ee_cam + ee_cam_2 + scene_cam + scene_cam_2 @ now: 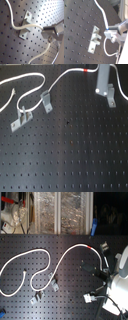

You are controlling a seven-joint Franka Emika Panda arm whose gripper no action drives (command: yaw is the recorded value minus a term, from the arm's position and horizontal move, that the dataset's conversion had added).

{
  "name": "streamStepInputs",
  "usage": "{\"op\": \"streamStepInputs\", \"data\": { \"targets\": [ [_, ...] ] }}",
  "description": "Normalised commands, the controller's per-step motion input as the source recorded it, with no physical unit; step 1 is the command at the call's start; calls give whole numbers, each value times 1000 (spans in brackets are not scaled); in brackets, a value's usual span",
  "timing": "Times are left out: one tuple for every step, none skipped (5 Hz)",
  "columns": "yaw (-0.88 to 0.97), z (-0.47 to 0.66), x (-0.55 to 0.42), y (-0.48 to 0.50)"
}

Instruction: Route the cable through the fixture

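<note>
One red band (85, 70) marks the white cable (64, 77); no writing legible

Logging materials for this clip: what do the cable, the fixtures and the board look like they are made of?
The cable looks like white braided or fibrous cord, matte, with a red band; the weave shows in the first wrist view. The fixtures look like grey brushed metal, possibly aluminium, with dull highlights. The board looks like matte black metal with a regular grid of holes.
</note>
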Motion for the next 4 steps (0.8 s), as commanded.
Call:
{"op": "streamStepInputs", "data": {
  "targets": [
    [254, 147, -121, 301],
    [0, 63, -38, 19],
    [9, 249, -89, 329],
    [54, 212, -131, 437]
  ]
}}
